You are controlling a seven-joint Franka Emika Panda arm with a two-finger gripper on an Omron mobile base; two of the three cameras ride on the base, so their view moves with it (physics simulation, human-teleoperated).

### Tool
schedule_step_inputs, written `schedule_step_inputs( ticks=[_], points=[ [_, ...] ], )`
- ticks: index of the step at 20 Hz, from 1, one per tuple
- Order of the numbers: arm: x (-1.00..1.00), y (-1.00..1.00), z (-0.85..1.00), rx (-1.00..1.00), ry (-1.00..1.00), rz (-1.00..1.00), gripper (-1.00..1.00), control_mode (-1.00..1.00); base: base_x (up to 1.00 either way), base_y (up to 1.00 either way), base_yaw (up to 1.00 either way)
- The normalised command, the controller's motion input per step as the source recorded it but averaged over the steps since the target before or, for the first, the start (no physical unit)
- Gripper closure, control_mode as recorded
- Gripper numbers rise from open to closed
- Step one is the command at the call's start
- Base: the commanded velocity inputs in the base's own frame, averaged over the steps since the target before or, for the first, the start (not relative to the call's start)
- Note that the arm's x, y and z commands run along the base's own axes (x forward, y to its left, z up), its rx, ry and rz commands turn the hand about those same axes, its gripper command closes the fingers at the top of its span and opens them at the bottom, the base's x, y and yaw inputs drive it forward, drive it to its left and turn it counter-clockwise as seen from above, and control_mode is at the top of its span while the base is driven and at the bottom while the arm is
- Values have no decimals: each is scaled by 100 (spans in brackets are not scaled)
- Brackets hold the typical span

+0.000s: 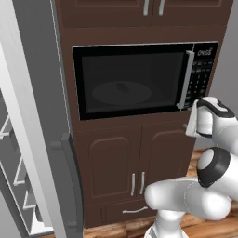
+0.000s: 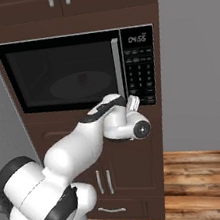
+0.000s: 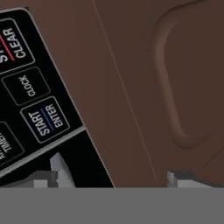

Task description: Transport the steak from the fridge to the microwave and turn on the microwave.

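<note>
The microwave (image 1: 135, 79) (image 2: 65, 71) is built into the dark brown cabinetry, and its glass door is shut. Behind the glass, the steak (image 1: 122, 86) (image 2: 81, 78) shows as a small dim patch on the turntable. My gripper (image 1: 189, 126) (image 2: 132, 103) (image 3: 118, 177) is open and holds nothing. It sits close in front of the lower left corner of the keypad (image 1: 202, 76) (image 2: 140, 69). In the hand view the START/ENTER button (image 3: 48, 120) lies just above my left fingertip (image 3: 59, 171). The fridge (image 1: 32, 121) stands at the left with its door (image 1: 65, 186) swung open.
Brown cabinet doors (image 1: 135, 162) (image 2: 108, 175) with silver handles sit below the microwave, and a cabinet panel (image 3: 175, 87) lies beside the keypad. Grey fridge shelves (image 1: 16, 179) show at far left. A grey wall (image 2: 201, 66) and wood floor (image 2: 206, 187) lie to the right.
</note>
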Motion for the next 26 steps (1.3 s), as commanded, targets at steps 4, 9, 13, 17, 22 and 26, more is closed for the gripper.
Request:
schedule_step_inputs(
  ticks=[4, 9, 13, 17, 22, 26],
  points=[
    [15, -11, 2, 3, -2, -1, -100, -100, 0, 0, 0],
    [17, -2, 7, 2, -7, -2, -100, -100, 0, 0, 0],
    [32, 0, 1, 4, -3, -1, -100, -100, 0, 0, 0],
    [42, 2, -7, 2, 0, -1, -100, -100, 0, 0, 0],
    [30, 0, -20, 0, 0, -4, -100, -100, 0, 0, 0],
    [9, -11, -23, 2, 0, -7, -100, -100, 0, 0, 0]
  ],
)
